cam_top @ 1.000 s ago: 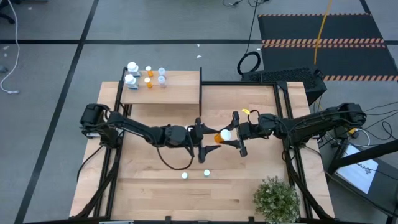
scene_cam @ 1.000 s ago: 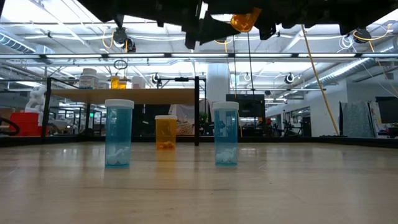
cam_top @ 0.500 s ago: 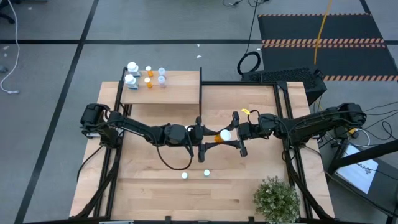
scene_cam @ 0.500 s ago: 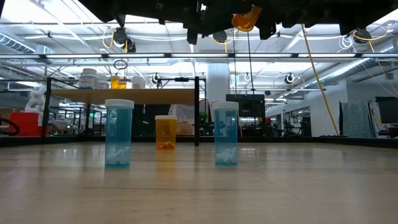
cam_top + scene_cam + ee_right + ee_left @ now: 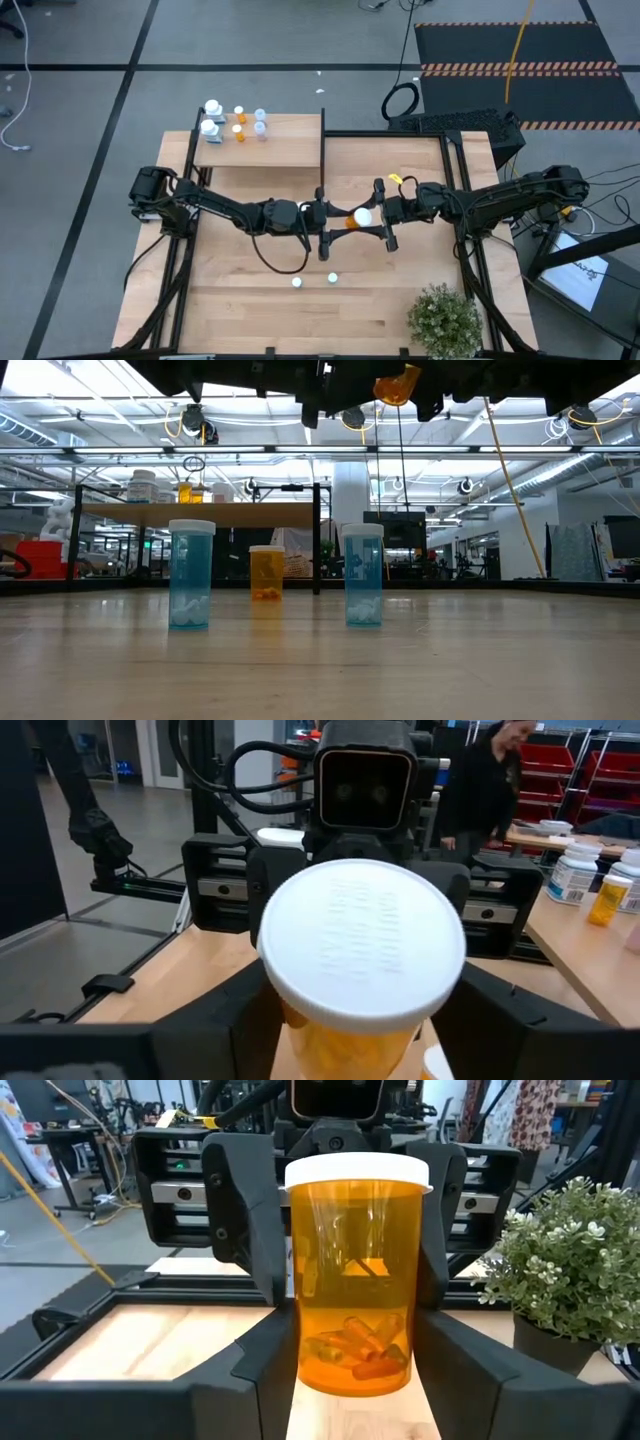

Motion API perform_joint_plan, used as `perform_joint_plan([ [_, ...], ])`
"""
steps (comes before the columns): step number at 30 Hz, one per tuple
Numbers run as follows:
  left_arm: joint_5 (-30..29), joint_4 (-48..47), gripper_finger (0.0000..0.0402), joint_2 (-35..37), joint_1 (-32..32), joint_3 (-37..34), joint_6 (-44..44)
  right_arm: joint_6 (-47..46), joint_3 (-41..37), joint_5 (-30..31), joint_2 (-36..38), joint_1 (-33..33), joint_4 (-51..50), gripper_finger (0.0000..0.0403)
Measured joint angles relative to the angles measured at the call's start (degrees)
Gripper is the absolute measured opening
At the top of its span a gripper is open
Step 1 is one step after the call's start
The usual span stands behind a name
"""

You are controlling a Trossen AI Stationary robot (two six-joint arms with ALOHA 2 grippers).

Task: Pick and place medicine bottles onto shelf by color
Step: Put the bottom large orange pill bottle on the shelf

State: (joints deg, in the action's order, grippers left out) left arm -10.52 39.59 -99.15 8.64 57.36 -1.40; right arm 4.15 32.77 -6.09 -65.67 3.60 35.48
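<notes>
Orange bottle handover at frame centre.
Right gripper (image 5: 372,216) grips the orange bottle (image 5: 357,217); left gripper (image 5: 328,226) now grips it too, before release.

Robotics lab / industrial workshop floor. Light-wood bench top (image 5: 250,300) on a black metal frame sits on a grey concrete floor with black taped lines (image 5: 110,110). Black rubber mat with orange-striped edging (image 5: 520,45) beyond the bench's far right corner, yellow cable (image 5: 518,50) running across it. Low view: open ceiling with exposed pipes and strip lights (image 5: 300,450). Right wrist view: red storage bins on racks (image 5: 590,760), a person in dark clothing (image 5: 480,790) at another work table.
</notes>
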Motion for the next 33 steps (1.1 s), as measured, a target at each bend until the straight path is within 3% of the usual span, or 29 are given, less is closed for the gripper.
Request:
perform_joint_plan([
  [12,0.1,1.3,0.018,0.2,0.4,0.0,-0.4,0.8,0.1,-1.5,0.0,-0.1,-1.3,0.0281],
  [21,0.0,6.9,0.0181,0.9,0.4,0.1,-0.9,-0.4,-0.2,-3.1,-0.3,0.0,-2.7,0.0272],
  [33,0.0,5.4,0.0182,0.6,0.8,0.0,-1.9,-1.8,-0.1,-3.1,0.1,0.1,-0.3,0.0258],
])
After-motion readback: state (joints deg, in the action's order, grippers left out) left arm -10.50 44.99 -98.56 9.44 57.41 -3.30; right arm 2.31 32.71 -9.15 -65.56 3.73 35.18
